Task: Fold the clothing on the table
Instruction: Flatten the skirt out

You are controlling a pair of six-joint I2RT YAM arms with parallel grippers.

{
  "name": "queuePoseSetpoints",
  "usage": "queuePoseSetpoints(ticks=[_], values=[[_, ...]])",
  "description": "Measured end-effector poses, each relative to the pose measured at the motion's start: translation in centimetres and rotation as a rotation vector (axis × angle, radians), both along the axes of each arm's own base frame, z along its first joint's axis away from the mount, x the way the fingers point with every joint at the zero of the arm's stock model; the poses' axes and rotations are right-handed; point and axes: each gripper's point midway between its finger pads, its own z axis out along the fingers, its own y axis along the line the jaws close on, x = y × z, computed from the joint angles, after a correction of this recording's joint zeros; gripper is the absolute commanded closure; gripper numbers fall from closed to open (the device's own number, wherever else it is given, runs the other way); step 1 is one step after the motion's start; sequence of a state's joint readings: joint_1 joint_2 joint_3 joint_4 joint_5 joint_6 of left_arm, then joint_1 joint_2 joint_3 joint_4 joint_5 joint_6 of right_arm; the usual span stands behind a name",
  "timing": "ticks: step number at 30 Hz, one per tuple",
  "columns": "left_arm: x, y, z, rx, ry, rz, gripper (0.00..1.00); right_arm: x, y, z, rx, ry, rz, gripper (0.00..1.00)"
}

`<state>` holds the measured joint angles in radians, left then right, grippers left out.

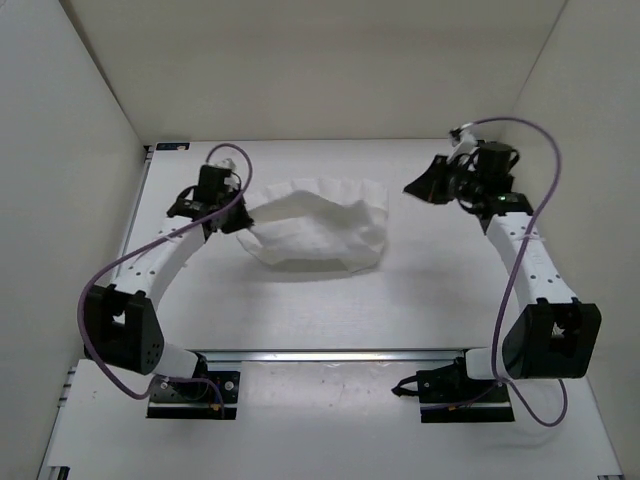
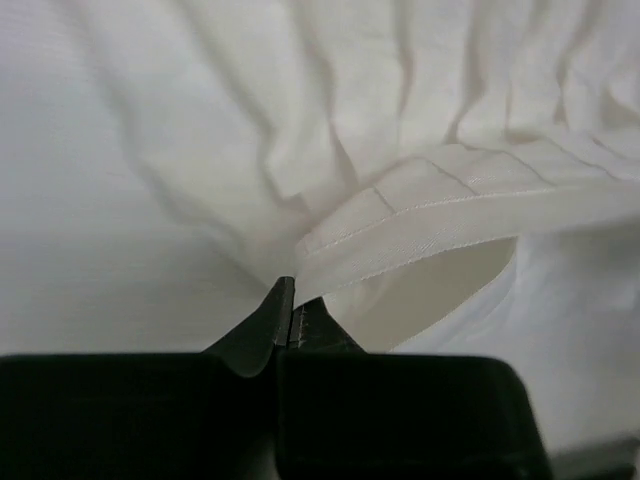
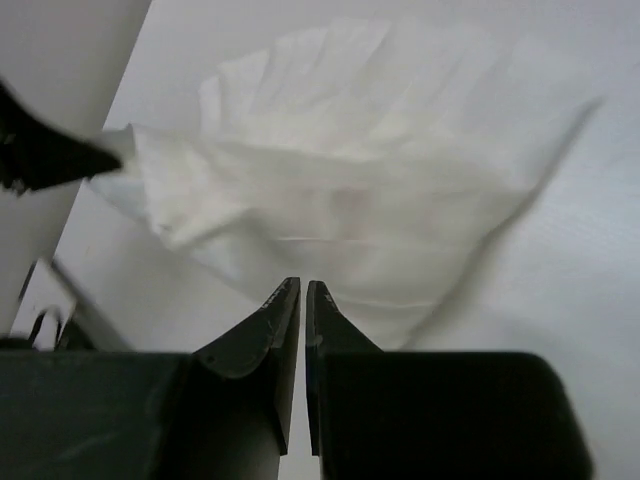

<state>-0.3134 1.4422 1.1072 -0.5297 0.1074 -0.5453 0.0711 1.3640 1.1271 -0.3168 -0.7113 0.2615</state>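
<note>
One clothing (image 1: 320,225) piece, white and wrinkled, on the table (image 1: 300,310), a little left of centre. Two arms, two grippers, two purple cables (image 1: 120,270), one silver rail (image 1: 340,353) across the near side.

My left gripper (image 1: 240,222) is clenched on the clothing's left edge. That edge is raised off the table; the rest lies on it. My right gripper (image 1: 410,188) hangs at the far right, well apart from the clothing, fingers pressed nearly together with nothing between them.

Left wrist view only: the left gripper (image 2: 292,310) pinches a stitched hem band (image 2: 430,220), with creases fanning away beyond it.

Right wrist view only: a slim gap at the right gripper (image 3: 302,300). The clothing (image 3: 340,200) spreads beyond it, and the left gripper's dark tip (image 3: 105,157) sits at its left corner.

Top view only: both bases (image 1: 190,392) by the rail.
</note>
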Motion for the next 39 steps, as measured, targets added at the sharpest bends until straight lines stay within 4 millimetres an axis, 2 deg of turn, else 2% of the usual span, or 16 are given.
queuePoseSetpoints(ticks=[3, 4, 5, 7, 10, 13, 14, 15, 20, 23, 26, 29, 32, 34, 36, 39], values=[[1.7, 6.7, 1.3, 0.203, -0.034, 0.132, 1.0, 3.4, -4.8, 5.1, -0.018, -0.136, -0.152, 1.0], [2.0, 7.9, 2.0, 0.266, -0.04, 0.149, 1.0, 4.1, -6.0, 6.6, -0.025, -0.173, -0.192, 1.0], [2.5, 8.6, 3.0, 0.318, -0.051, 0.154, 1.0, 4.5, -6.4, 7.9, -0.028, -0.208, -0.206, 1.0], [4.1, 8.7, 6.0, 0.396, -0.095, 0.138, 1.0, 4.7, -5.8, 10.0, -0.022, -0.265, -0.193, 1.0], [7.2, 7.6, 11.2, 0.447, -0.221, 0.116, 1.0, 4.5, -3.9, 11.0, -0.011, -0.292, -0.147, 1.0], [7.4, 6.6, 12.9, 0.48, -0.263, 0.081, 1.0, 4.1, -1.4, 9.5, -0.016, -0.257, -0.084, 0.88], [7.0, 6.3, 12.7, 0.49, -0.253, 0.063, 1.0, 4.0, -0.5, 8.6, -0.022, -0.237, -0.064, 0.78], [6.5, 5.8, 12.0, 0.497, -0.236, 0.039, 1.0, 3.7, 0.5, 7.4, -0.034, -0.207, -0.039, 0.67], [3.4, 3.1, 6.9, 0.508, -0.084, -0.103, 1.0, 1.3, 5.5, 1.2, -0.07, -0.043, 0.084, 0.52], [2.3, 1.1, 5.3, 0.506, -0.034, -0.172, 1.0, 0.0, 8.3, -0.4, -0.064, 0.012, 0.143, 0.39], [1.6, -0.7, 4.7, 0.47, 0.0, -0.227, 1.0, -0.4, 11.1, -1.1, -0.059, 0.031, 0.192, 0.35], [2.4, -1.2, 6.5, 0.44, -0.026, -0.22, 1.0, 0.2, 14.3, -1.2, -0.051, 0.037, 0.233, 0.35], [4.0, -0.7, 9.9, 0.412, -0.103, -0.173, 1.0, 1.4, 17.3, -1.2, -0.05, 0.027, 0.273, 0.34], [4.9, 0.5, 11.6, 0.385, -0.142, -0.127, 1.0, 2.3, 19.2, -1.1, -0.053, 0.015, 0.293, 0.34], [5.5, 2.8, 12.0, 0.368, -0.143, -0.066, 1.0, 3.2, 20.7, -1.0, -0.05, 0.005, 0.309, 0.32], [5.6, 7.1, 10.3, 0.395, -0.094, 0.026, 1.0, 4.3, 23.0, -0.8, -0.053, -0.022, 0.336, 0.3]])
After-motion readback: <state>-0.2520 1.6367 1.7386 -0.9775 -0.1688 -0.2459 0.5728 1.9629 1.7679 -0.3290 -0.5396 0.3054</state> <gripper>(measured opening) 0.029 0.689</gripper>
